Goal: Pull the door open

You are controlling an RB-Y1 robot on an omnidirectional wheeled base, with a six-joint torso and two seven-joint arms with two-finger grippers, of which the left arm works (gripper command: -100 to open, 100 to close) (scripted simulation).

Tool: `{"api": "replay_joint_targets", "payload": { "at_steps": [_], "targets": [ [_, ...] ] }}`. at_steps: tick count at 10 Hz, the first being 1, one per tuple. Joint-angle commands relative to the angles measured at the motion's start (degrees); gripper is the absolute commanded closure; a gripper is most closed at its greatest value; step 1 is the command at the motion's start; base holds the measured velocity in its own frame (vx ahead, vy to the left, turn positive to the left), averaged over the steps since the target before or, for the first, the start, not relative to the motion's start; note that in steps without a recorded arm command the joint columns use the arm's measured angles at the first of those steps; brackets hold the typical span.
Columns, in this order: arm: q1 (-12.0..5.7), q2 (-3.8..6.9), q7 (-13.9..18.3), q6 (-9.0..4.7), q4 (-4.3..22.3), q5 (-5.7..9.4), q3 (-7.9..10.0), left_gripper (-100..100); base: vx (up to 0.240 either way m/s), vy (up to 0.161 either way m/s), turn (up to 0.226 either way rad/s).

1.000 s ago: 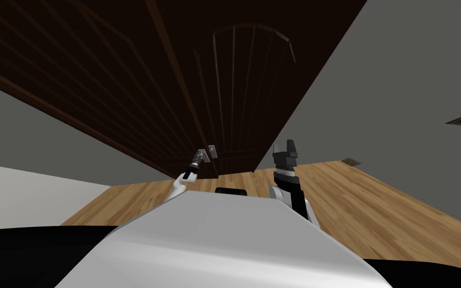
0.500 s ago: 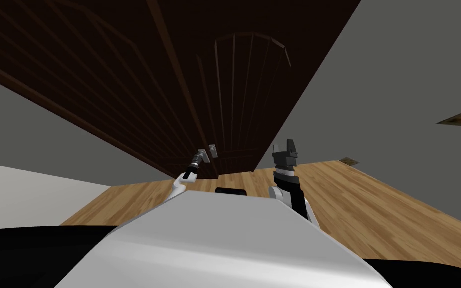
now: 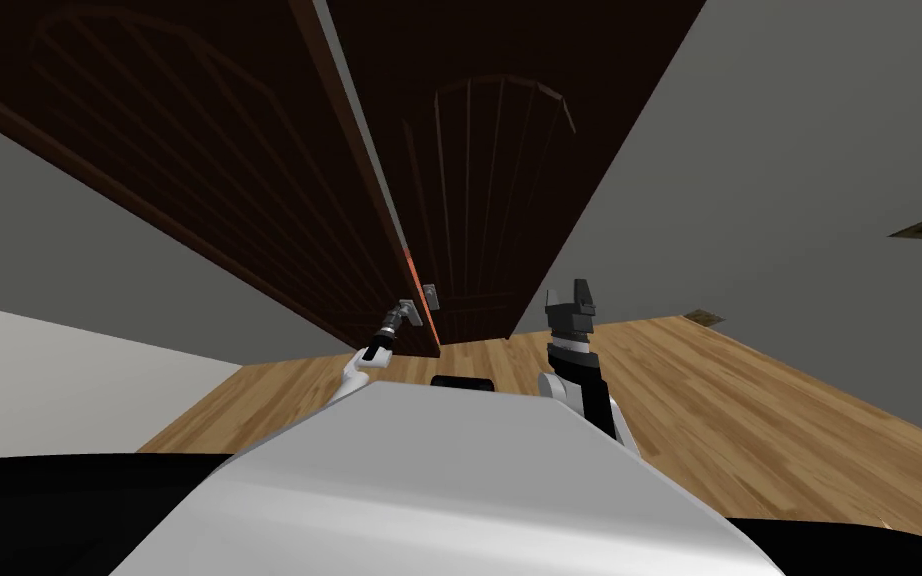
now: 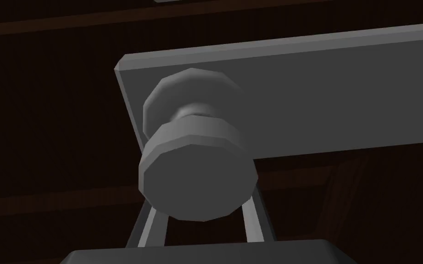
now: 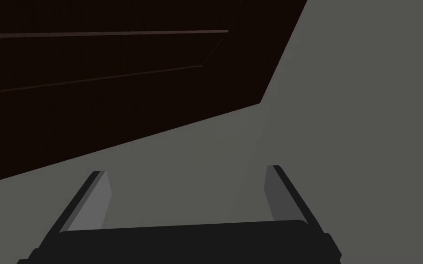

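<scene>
A dark brown double door (image 3: 249, 170) stands in front of me. Its left leaf is a little ajar, with a narrow grey and orange gap (image 3: 412, 270) along its edge. My left gripper (image 3: 404, 318) is at that leaf's grey knob. In the left wrist view the round knob (image 4: 197, 178) sits on a grey plate (image 4: 320, 101). The left gripper (image 4: 202, 208) is shut on the knob, its fingers (image 4: 153, 227) pressing both sides. My right gripper (image 3: 571, 300) is held up to the right of the door, open and empty (image 5: 185, 178).
Wooden floor (image 3: 749, 400) spreads to the right, and grey walls (image 3: 799, 150) flank the door. A small dark patch (image 3: 701, 319) is on the right wall, just above the floor's edge. A pale surface (image 3: 49, 370) lies low on my left.
My left gripper has closed on the knob. The left door leaf has swung slightly toward me, and a thin gap has opened between the two leaves. My right arm has not moved.
</scene>
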Motion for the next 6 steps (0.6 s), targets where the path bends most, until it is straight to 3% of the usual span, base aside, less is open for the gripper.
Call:
{"api": "replay_joint_targets", "payload": {
  "at_steps": [1,2,3,6],
  "targets": [
    [0.91,0.92,0.62,-0.09,0.52,0.09,-0.03,100,-0.209,0.044,0.016],
    [1.29,1.48,1.19,-0.33,0.17,0.05,-0.66,100,-0.214,0.063,-0.07],
    [1.27,1.4,1.31,-0.53,-0.4,-0.06,-1.18,-100,-0.207,0.057,-0.077],
    [2.29,2.2,2.74,-1.03,-2.67,-0.32,-3.35,-100,-0.202,-0.006,-0.052]
  ]
}}
